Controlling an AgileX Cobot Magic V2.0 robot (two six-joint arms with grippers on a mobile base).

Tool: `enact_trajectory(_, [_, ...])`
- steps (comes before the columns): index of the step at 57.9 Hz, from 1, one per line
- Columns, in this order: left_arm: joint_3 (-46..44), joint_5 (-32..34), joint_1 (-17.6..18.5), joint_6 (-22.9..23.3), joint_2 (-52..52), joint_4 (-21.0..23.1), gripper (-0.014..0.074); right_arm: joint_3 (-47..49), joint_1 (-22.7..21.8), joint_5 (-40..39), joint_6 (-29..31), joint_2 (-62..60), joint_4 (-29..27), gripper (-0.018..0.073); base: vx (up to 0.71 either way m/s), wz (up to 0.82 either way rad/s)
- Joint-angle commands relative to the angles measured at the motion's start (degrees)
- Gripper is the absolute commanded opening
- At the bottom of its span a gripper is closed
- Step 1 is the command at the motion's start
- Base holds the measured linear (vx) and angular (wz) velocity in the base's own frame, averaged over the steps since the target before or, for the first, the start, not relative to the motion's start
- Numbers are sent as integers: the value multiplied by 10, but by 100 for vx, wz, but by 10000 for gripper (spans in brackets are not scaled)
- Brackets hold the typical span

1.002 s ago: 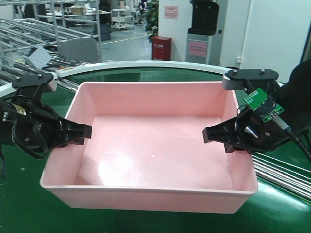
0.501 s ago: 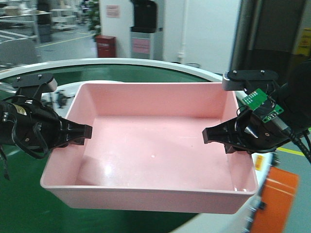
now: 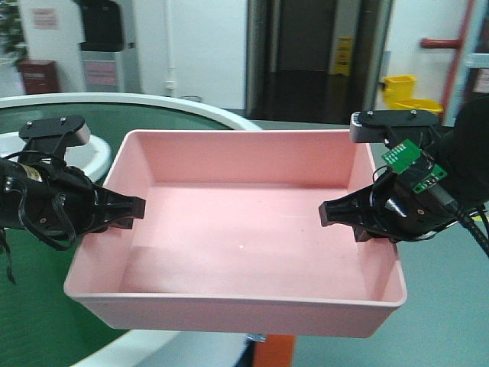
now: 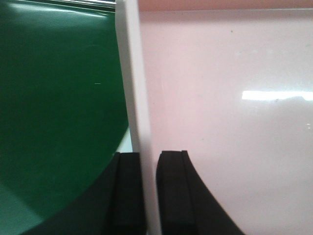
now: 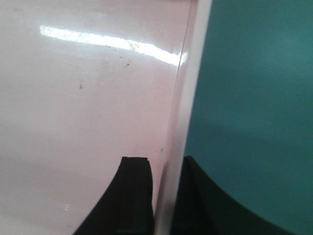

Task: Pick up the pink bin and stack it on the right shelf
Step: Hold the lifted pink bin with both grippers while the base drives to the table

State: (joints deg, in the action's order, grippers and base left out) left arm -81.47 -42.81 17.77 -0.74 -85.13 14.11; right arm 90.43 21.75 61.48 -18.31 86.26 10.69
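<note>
A pink bin [image 3: 229, 312] hangs in the air, level and empty, carried between two black robot arms. The left tool [image 3: 116, 209] is pinching the bin's left wall, one finger inside and one outside. The left wrist view shows the pale rim squeezed between the two pads [image 4: 173, 193]. The right tool [image 3: 365, 220] is pinching the right wall the same way. The shelf is not in view.

Likely trouble: each grip is only a narrow pinch on a smooth, sloping wall, so the bin could slide out downward if either pinch loosens. If the arms drift apart or move unevenly, the thin walls could flex, the bin could twist, or one side could slip free and drop.

Room: the bin's left half is above a green conveyor [image 3: 34, 306] with a curved white edge, and looks clear of it. Its right half is over open teal floor [image 3: 451, 306]. An orange object [image 3: 273, 350], too cut off to name, sits under the front wall. Ahead, a dark doorway [image 3: 306, 53] and yellow tubs [image 3: 409, 95] stand well back, leaving free space to the right.
</note>
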Motion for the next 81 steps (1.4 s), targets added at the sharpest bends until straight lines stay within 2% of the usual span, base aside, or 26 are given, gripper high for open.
enact_trajectory(1, [-20,42,2,-3,28,27,-1,19,0,-48,12,-23,12,-9,-16,-56])
enact_trajectory(46, [-20,42,2,-3,28,27,-1,19,0,-48,12,-23,12,-9,-10,-54])
enact_trajectory(81, [-20,42,2,-3,28,27,-1,19,0,-47,12,-23,12,-9,14,-57])
